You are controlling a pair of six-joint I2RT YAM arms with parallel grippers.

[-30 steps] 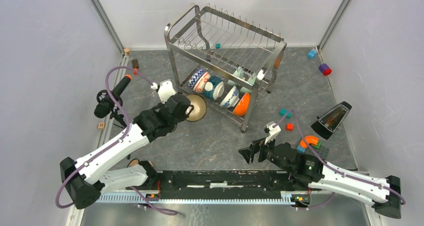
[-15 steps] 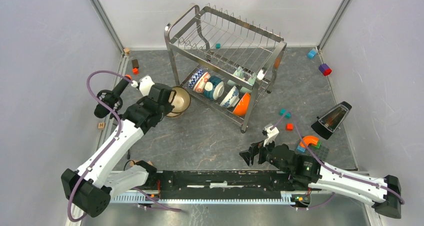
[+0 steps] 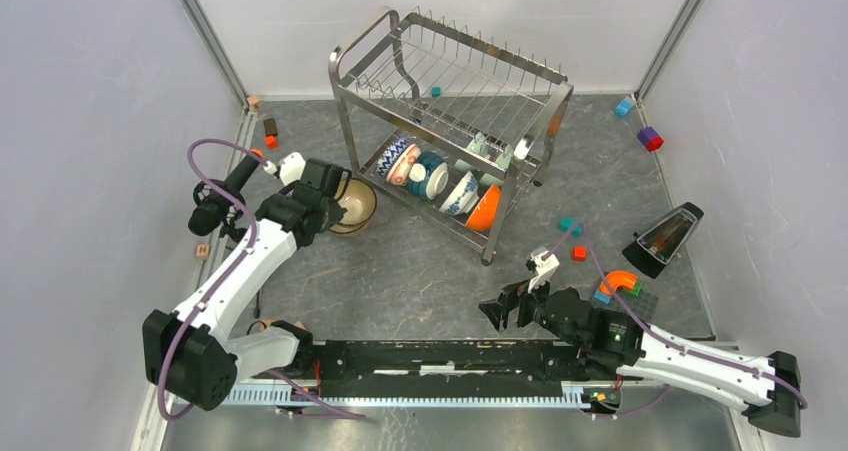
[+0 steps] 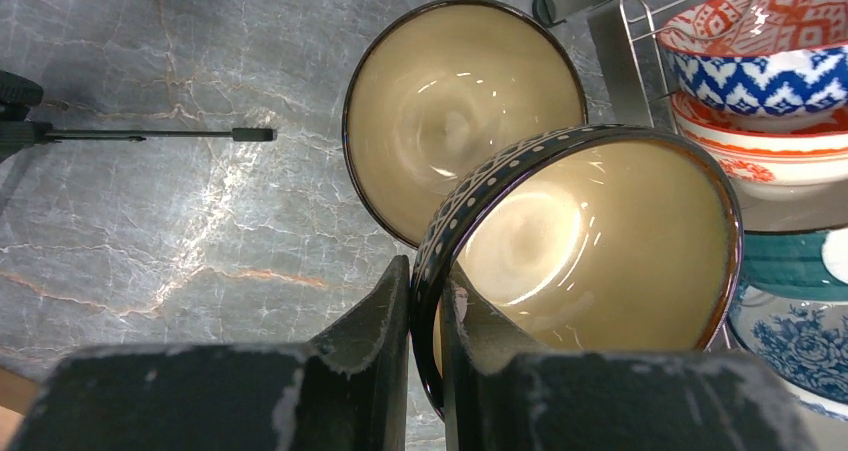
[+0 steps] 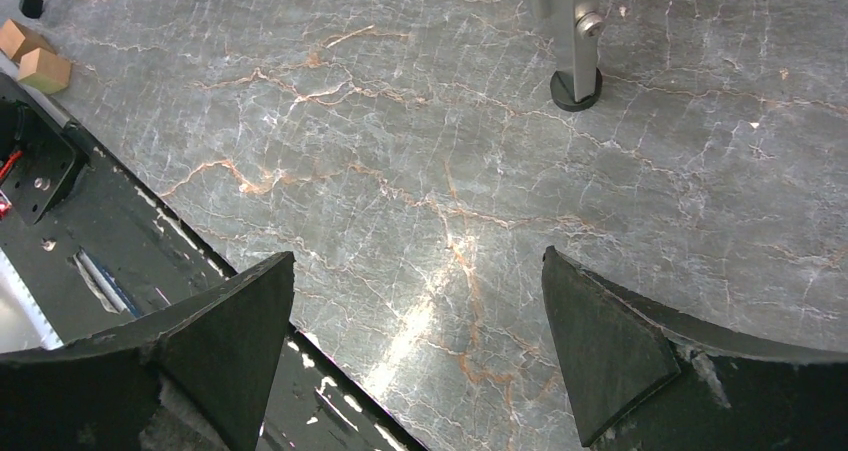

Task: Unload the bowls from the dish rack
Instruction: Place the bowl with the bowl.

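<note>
Left gripper is pinched narrow on the rim of a dark brown ceramic bowl with a dotted band and glossy cream inside, one finger inside the wall and one outside. It holds that bowl just off the left end of the two-tier shiny steel wire dish rack. A second dark-rimmed, cream-lined bowl sits on the grey marbled table beneath it, partly overlapped by the held one. Right gripper stands wide and empty, low over bare table in front of the rack's near corner.

The step looks like setting the held bowl down – either nested in the resting bowl or beside it. To do it well:
- bring the bowl level before lowering
- let its foot bear weight before parting the fingers
- lift straight up afterwards, so the inner finger does not drag the rim
- keep clear of the rack's leg

Several patterned bowls – red-orange, blue-and-white, teal – wait in the rack's lower tier.

No brand or label shows on the bowls or rack. A small tan block well left of the rack bears a dark letter H.
</note>
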